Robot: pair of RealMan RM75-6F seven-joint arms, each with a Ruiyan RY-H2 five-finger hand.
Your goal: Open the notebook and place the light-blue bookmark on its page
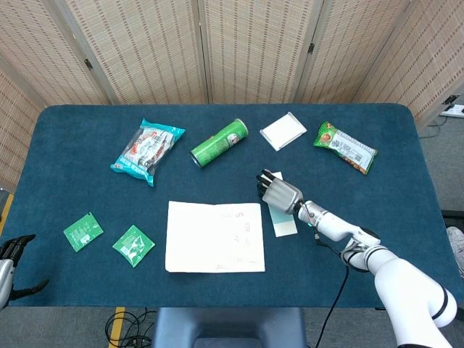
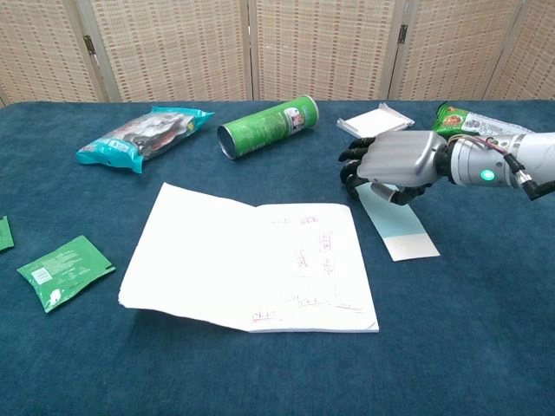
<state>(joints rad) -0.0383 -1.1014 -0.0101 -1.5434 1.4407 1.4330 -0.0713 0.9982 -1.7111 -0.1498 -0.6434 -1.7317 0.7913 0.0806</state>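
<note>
A lab: folding screens behind blue table.

The notebook lies open and flat near the table's front middle, white pages up, faint pink marks on its right page. At its 3 o'clock, just beside it, the light-blue bookmark lies flat.
</note>
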